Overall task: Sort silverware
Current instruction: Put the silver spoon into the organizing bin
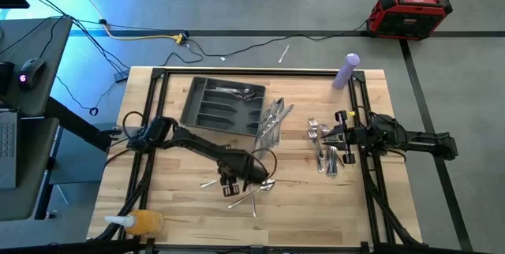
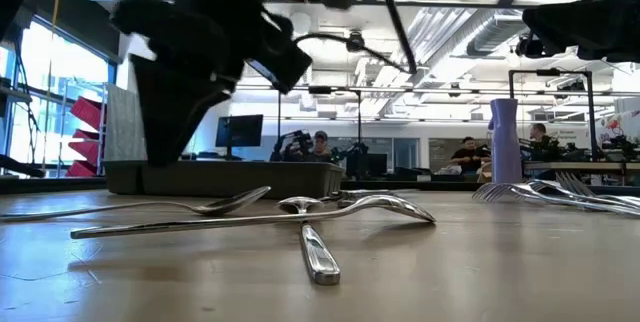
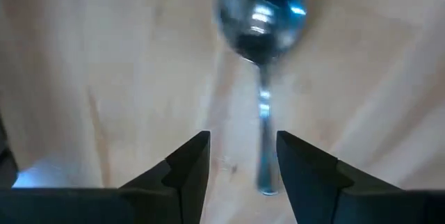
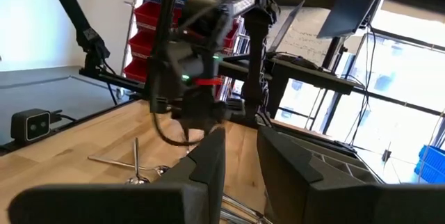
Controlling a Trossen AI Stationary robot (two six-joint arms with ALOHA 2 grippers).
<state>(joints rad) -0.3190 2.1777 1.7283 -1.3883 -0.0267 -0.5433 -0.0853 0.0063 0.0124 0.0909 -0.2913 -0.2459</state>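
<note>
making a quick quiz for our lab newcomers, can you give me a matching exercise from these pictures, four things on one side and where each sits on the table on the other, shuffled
Things, placed as the high view shows them:
1. dark grey compartmented plastic tray
2. tall lilac cylindrical bottle
3. orange-filled spray bottle
4. left end effector

Places:
A. lying at the table's near left corner
B. above a shiny silver metal spoon near the table's front middle
C. at the far right corner
D. far side of the table, left of centre, with some silverware in it

Pairs: 1-D, 2-C, 3-A, 4-B
</note>
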